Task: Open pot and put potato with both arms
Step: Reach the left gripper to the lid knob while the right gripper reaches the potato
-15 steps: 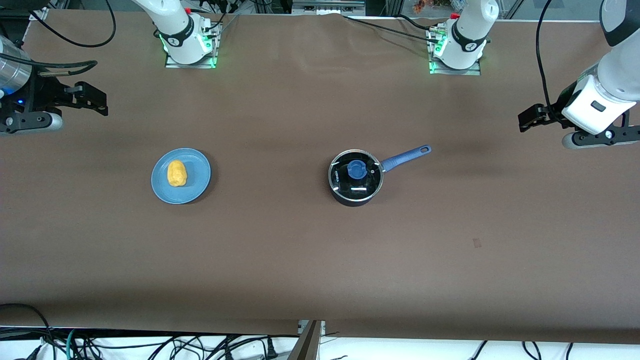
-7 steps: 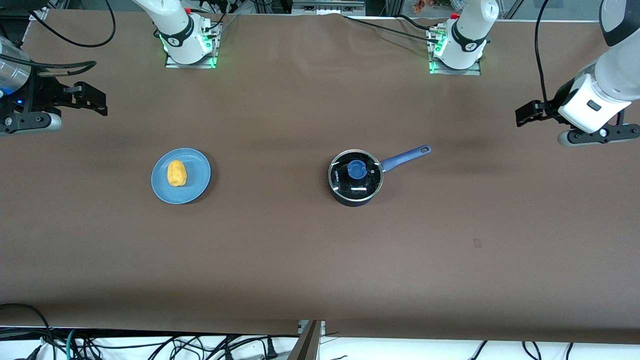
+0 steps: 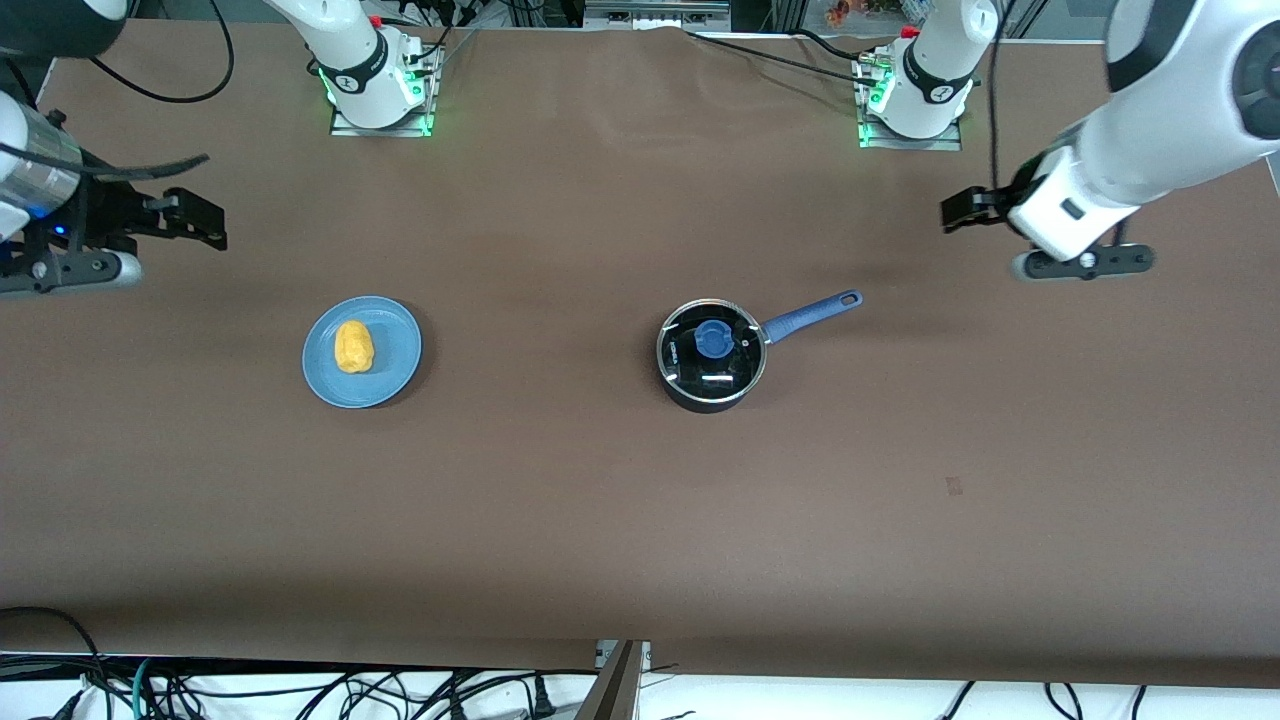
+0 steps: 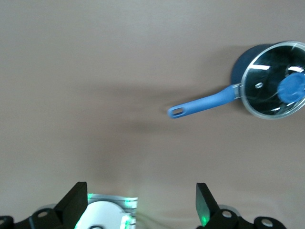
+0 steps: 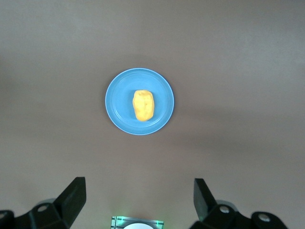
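Brown covering runs the whole table (image 3: 560, 520), and you have on it one pot (image 3: 712, 355), one plate (image 3: 392, 360) and one potato (image 3: 353, 346).

Writing: the glass lid (image 3: 700, 372) carries a small pale mark near its rim, too small for you to read. No other label on the pot, plate or potato can be made out. Each arm base shows a small round emblem, not legible.

Count and position:
- Pot, one. Black, lid seated, blue knob (image 3: 713, 339) at its centre. It stands near the middle of the table, toward the left arm's end. Its single blue handle (image 3: 808, 315) points toward the left arm's end and slightly away from the front camera, with a hole at its tip.
- Plate, one. Light blue, flat, toward the right arm's end, well apart from the pot.
- Potato, one. Yellow-orange, lying on the plate near its centre.
- Grippers, two.

Your left gripper (image 3: 958, 210) hangs over bare table toward the left arm's end, well apart from the handle tip; its wrist view shows both fingers (image 4: 76, 204) spread wide with nothing between them. Your right gripper (image 3: 200, 215) hangs over bare table at the right arm's end, well apart from the plate; its fingers (image 5: 74, 196) are likewise spread and empty.
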Action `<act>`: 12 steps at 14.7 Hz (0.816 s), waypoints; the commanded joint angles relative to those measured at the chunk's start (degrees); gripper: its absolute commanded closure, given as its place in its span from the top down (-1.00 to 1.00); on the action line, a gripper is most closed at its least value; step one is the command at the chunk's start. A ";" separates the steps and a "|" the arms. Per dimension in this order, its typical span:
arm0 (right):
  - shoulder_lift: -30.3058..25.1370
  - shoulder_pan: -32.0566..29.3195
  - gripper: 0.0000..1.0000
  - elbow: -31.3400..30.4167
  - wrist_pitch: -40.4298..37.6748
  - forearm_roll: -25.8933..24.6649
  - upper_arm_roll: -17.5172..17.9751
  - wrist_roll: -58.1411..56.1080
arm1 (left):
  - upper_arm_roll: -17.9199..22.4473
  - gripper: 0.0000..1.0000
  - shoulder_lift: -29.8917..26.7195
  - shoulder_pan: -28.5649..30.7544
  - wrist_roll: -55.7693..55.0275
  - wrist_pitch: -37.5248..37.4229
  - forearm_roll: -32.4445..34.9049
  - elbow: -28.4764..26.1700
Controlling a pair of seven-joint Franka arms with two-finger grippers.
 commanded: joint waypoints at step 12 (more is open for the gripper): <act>12.52 0.05 1.00 -13.77 24.96 -0.25 0.30 0.57 | -15.93 1.00 25.84 -9.98 -46.41 34.06 14.50 0.98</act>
